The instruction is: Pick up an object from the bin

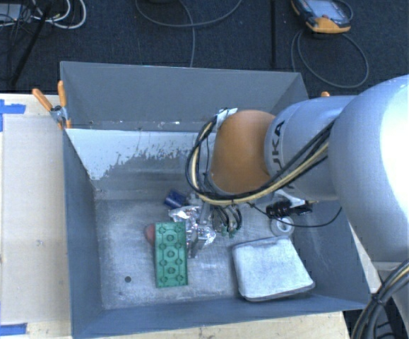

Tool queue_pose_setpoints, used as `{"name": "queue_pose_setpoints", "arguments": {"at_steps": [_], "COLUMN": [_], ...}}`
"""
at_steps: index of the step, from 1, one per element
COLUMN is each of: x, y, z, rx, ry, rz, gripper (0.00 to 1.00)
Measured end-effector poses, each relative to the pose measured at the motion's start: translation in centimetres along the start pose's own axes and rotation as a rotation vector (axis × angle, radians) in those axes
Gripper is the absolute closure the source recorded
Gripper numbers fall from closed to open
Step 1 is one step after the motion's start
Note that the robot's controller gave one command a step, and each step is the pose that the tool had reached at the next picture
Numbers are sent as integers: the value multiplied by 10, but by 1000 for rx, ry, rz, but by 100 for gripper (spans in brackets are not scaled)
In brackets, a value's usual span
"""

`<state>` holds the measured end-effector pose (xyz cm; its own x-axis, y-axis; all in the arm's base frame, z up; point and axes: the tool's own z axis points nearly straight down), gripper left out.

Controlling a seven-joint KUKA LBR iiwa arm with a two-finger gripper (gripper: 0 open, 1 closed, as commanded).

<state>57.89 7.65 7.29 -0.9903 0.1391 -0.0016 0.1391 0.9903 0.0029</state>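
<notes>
My gripper (201, 233) hangs low in the middle of the bin, under the arm's orange cover. Right beside it on its left lies a flat green studded plate (170, 255), its upper right corner touching or very close to the gripper. A crumpled silvery piece (181, 215) sits just above the plate, against the gripper's left side. Behind that lies a small blue thing (174, 201), partly hidden. A small red thing (150, 232) peeks out at the plate's upper left corner.
A white rectangular pad (270, 268) lies flat on the bin floor to the gripper's lower right. The arm and its cables cover the bin's back right part. Bare floor lies at the left and front left.
</notes>
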Motion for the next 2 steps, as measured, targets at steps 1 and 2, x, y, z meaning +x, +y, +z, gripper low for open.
{"name": "queue_pose_setpoints", "arguments": {"at_steps": [1,2], "x": [-1,-2], "y": [0,1], "z": [-1,-4], "rx": [1,0], "ry": [1,-1], "rz": [0,2], "gripper": [0,100]}}
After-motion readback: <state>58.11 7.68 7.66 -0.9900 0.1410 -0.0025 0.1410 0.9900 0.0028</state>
